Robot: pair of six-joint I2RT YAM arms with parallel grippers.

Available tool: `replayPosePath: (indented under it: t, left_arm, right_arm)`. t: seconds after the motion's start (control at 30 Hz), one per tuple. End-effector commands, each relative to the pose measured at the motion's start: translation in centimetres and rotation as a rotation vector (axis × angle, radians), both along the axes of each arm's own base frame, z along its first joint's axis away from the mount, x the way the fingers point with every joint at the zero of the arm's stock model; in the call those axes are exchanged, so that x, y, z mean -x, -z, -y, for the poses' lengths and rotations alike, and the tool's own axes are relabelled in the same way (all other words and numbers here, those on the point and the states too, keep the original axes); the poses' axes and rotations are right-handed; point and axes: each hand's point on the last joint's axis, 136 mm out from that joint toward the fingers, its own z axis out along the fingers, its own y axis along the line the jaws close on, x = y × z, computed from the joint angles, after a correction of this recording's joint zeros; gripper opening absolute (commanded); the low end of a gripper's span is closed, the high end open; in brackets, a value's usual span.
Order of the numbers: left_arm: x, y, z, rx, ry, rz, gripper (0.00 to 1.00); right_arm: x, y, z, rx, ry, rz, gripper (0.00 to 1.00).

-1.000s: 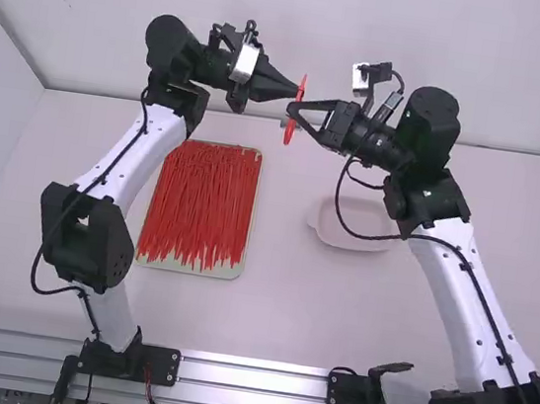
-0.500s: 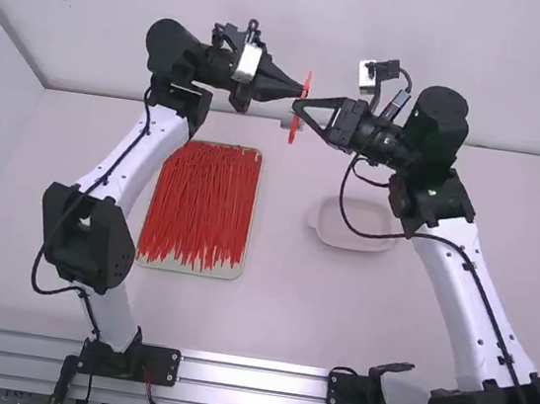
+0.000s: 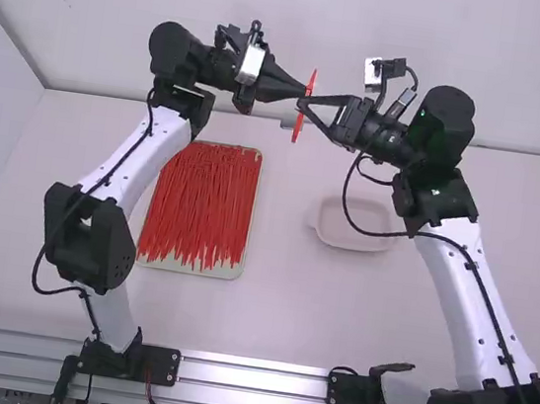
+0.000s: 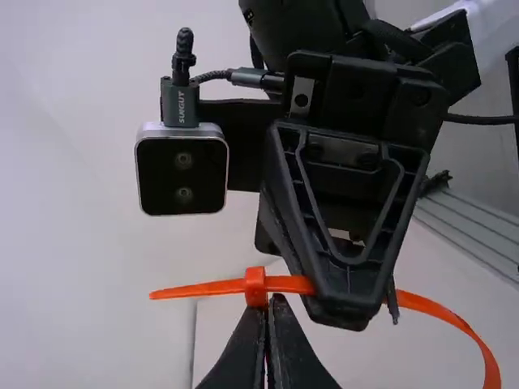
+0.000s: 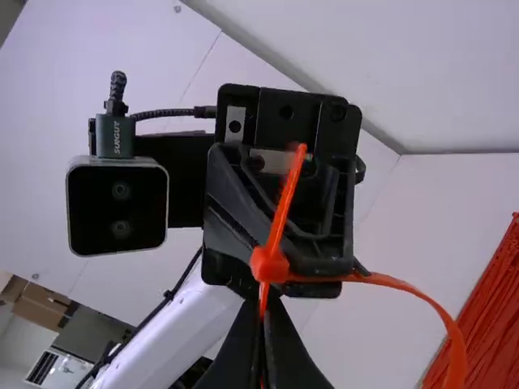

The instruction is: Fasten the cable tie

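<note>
Starting with the high view, a thin orange-red plastic cable tie [image 3: 305,102] is seen held in the air, well above the white table [image 3: 77,157], between two black two-finger grippers that are met tip to tip over the table's far side. The left gripper [image 3: 298,90] is brought in from the left and the right gripper [image 3: 309,108] from the right, each pinched tight on the tie. Below them a flat tan tray [image 3: 192,267] laden with loose red cable ties [image 3: 200,203] is laid on the table, and a shallow white dish [image 3: 323,231] is set well apart to its right

In the left wrist view, the left gripper's own fingers [image 4: 245,356] are pressed together with no gap, and the tie's small square head is nipped at their tips. A straight end is run out past the head on one side; a curved length is bent away on the other, passing behind the right gripper's tip

In the right wrist view, the right gripper's own fingers [image 5: 243,356] are likewise closed flat together under the head, with the left gripper faced just beyond it
</note>
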Motion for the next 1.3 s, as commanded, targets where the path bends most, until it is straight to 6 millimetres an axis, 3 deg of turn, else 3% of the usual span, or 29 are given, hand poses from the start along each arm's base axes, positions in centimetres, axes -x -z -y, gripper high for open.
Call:
replayPosePath:
  t: [0.0, 0.4, 0.57, 0.63, 0.73, 0.83, 1.0, 1.27]
  left_arm:
    - [1.0, 1.2, 0.5, -0.036, 0.058, -0.005, 0.02]
    - [1.8, 0.9, 0.4, -0.029, 0.057, 0.002, 0.02]
    - [1.3, 0.6, 0.3, -0.012, 0.033, -0.035, 0.02]
    - [1.4, 0.6, 0.3, -0.012, 0.033, -0.037, 0.02]
    - [1.3, 0.6, 0.3, -0.013, 0.033, -0.042, 0.02]
    - [1.3, 0.6, 0.3, -0.015, 0.033, -0.050, 0.02]
    - [1.2, 1.0, -0.1, -0.032, 0.035, -0.058, 0.02]
    - [1.3, 1.2, -0.1, -0.052, 0.046, -0.106, 0.02]
  right_arm:
    - [-1.5, 0.1, 1.1, -0.006, 0.072, -0.006, 0.00]
    - [-2.1, 0.2, 2.2, -0.009, 0.101, -0.015, 0.00]
    - [-1.9, 1.1, 2.0, 0.019, 0.090, -0.033, 0.00]
    - [-1.9, 1.5, 2.2, 0.025, 0.090, -0.054, 0.04]
    - [-1.7, 1.8, 2.2, 0.026, 0.073, -0.076, 0.17]
    - [-1.4, 1.7, 2.1, 0.023, 0.054, -0.074, 0.19]
    - [-1.3, 1.7, 2.1, 0.021, 0.048, -0.078, 0.31]
    - [-1.4, 1.5, 2.1, 0.020, 0.054, -0.070, 0.35]
